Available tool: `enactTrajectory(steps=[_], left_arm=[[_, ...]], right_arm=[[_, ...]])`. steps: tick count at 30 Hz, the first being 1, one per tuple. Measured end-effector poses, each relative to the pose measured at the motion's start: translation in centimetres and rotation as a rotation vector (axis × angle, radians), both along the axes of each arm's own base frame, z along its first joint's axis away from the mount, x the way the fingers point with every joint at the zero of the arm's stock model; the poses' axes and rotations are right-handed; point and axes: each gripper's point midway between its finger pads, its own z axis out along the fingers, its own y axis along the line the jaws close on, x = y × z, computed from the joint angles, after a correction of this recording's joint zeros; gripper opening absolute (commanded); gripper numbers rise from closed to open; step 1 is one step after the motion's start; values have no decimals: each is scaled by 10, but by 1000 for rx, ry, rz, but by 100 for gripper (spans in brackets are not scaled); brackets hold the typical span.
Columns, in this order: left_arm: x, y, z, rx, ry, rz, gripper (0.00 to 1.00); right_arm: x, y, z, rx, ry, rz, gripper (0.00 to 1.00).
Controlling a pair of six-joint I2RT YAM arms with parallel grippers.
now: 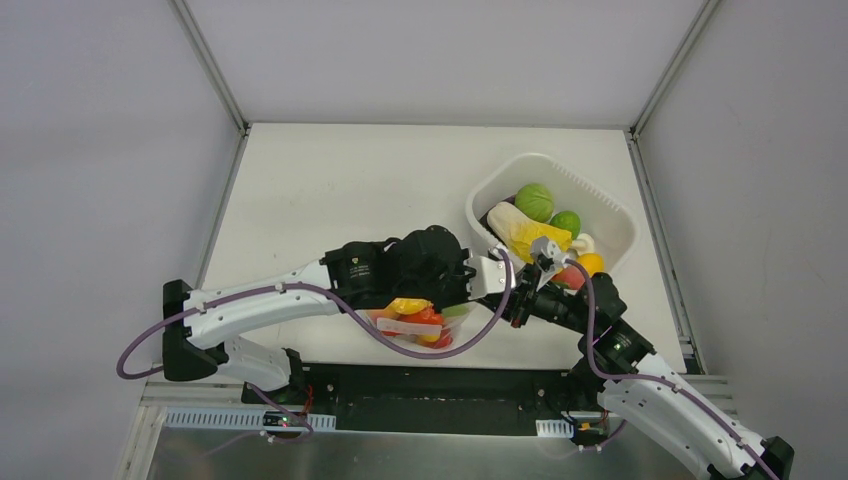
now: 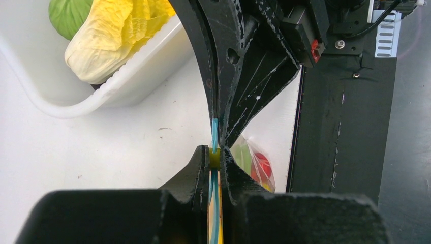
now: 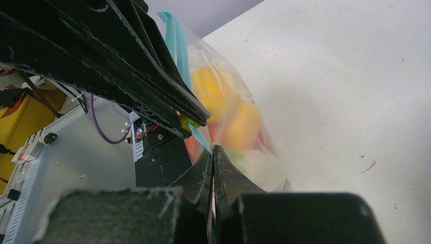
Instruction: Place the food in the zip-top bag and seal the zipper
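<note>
Near the front edge of the worktop (image 1: 330,200) the two arms meet over the zip-top bag (image 1: 415,325), which sits close in front of the arm bases and just under the left wrist. The bag is clear and crinkly, and through its wall I can see food (image 1: 425,318) packed inside: red, yellow, orange and a bit of green. The teal-blue zipper (image 2: 215,129) runs as a thin strip along the bag's raised edge, and both arms have hold of it. The left end effector (image 2: 214,157) is pressed together on the strip, which passes straight between its two tips through the zipper's small yellow slider. The right end effector (image 3: 212,155) is also closed tight on the same strip, right next to the left one, so that the two pairs of tips almost touch along the zipper. From the right wrist view the strip climbs up and away past the left arm's fingers (image 3: 167,96), and the bag bulges out beside it with the yellow and orange pieces inside. I cannot tell whether the bottom of the bag rests on the worktop or hangs just above it. Behind the right arm, toward the far right of the worktop, stands a white tub (image 1: 560,165). In it lie more toys: a green ball (image 1: 534,201), a pale yellow cabbage (image 1: 525,232) and an orange piece (image 1: 590,263).
</note>
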Motion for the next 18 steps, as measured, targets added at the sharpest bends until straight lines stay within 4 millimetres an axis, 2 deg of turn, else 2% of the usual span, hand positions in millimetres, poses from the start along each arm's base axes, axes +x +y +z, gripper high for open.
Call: enactTrajectory(steps=[6, 17, 18], left_arm=[[2, 12, -4, 6, -17, 26, 0], [2, 51, -2, -18, -63, 83, 0], [2, 51, -2, -19, -64, 84, 0]], right_arm=[[0, 0, 0, -2, -2, 0, 0], [0, 1, -1, -2, -2, 5, 0], [0, 2, -1, -4, -2, 8, 7]])
